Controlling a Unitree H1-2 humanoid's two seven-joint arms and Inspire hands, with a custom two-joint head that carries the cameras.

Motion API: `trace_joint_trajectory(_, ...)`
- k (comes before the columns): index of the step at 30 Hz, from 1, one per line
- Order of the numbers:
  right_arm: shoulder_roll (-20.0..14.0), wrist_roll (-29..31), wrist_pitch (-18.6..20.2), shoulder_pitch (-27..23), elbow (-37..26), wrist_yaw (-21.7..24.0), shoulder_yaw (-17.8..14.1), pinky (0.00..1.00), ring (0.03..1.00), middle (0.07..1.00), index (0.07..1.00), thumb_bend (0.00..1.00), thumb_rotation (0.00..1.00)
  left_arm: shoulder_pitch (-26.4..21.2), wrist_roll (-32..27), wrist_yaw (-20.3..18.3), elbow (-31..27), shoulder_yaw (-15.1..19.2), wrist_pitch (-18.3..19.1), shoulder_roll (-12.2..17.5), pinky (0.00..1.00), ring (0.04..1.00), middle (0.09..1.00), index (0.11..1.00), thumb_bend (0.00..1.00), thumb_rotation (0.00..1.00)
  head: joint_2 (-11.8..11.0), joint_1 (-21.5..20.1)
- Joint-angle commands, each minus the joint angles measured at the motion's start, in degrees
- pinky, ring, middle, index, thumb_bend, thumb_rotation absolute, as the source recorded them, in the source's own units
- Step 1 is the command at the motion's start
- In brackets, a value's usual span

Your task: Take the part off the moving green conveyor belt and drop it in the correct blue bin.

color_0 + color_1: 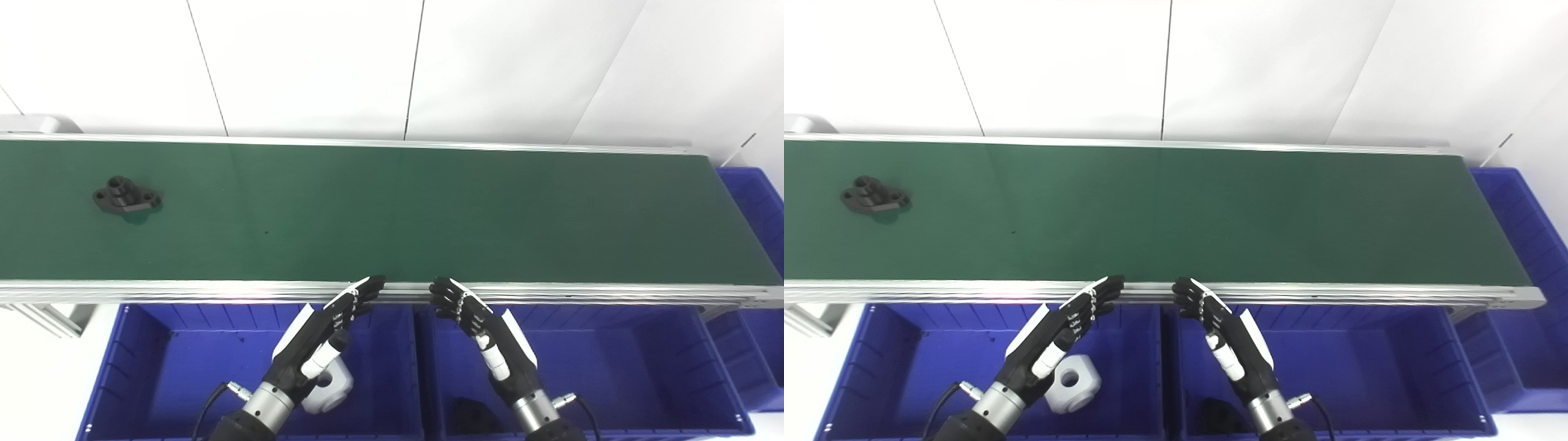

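Observation:
A black flanged part (127,196) lies on the green conveyor belt (392,214) at its far left. My left hand (324,334) hovers over the left blue bin (141,367), open, fingertips near the belt's front rail. My right hand (484,327) is open too, above the middle blue bin (643,367), fingers pointing at the rail. Neither hand holds anything. Both are far to the right of the black part.
A white nut-shaped part (1072,383) sits in the left bin, under my left wrist. A dark part (1219,416) lies in the middle bin near my right forearm. A third blue bin (756,202) stands past the belt's right end.

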Motion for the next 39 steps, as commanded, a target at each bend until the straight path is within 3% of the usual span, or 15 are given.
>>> trace_joint_trajectory(1,0.1,0.5,-1.8,-0.6,-0.9,0.5,0.1,0.81,0.849,0.864,0.88,0.83,1.0,-0.8,-0.7,-0.2,-0.9,-0.1,-1.8,-0.2,0.93,0.951,0.934,0.895,0.95,0.96,0.0,0.1)
trace_joint_trajectory(39,-0.1,0.1,-1.7,-0.6,-1.2,0.8,0.3,0.8,0.848,0.868,0.885,0.8,1.0,-0.6,-0.5,-0.3,-1.3,0.1,-1.5,-0.4,0.93,0.949,0.926,0.893,0.97,0.95,-0.1,-0.1)
